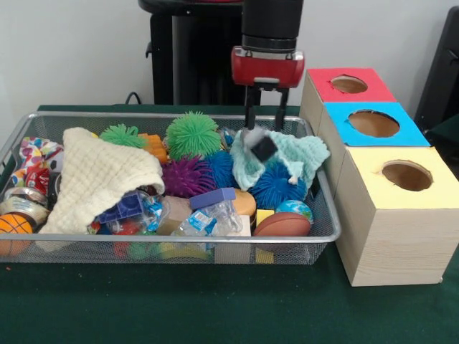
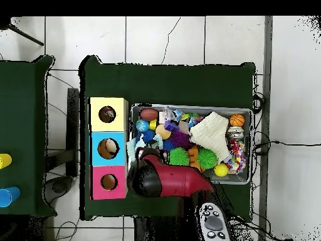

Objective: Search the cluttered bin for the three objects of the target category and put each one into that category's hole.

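Note:
The silver wire-mesh bin stands on the green table, full of toys; it also shows in the overhead view. One white polka-dot cloth lies at the bin's left end, and shows in the overhead view too. I see no other polka-dot pieces. My gripper hangs open at the bin's right end, its tips down at the mint-green knitted cloth. In the overhead view the red arm covers it. The yellow-topped box's hole is to the right of the bin.
A cream waffle cloth covers the bin's left half. Green, purple and blue spiky balls fill the middle. The blue-topped box and the red-topped box stand behind the yellow one. A small basketball lies at the front left.

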Available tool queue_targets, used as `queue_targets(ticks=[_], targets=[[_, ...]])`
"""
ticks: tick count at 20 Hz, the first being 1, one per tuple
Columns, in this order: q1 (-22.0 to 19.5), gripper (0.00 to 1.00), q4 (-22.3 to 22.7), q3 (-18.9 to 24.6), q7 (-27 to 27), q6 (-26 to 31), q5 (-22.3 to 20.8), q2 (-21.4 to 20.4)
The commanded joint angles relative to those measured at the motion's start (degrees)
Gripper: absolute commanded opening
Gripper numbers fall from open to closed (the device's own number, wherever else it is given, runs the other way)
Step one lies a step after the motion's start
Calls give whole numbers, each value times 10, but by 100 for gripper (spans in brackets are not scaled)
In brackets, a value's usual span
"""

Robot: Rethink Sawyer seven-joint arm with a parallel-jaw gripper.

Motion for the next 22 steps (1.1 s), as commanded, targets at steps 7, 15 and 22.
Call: queue_targets(ticks=[7,15,22], targets=[[48,100,24,-42,139,-14,44,13],[45,100,6,-54,101,44,49,-40],[90,100,-79,-166,70,70,17,-33]])
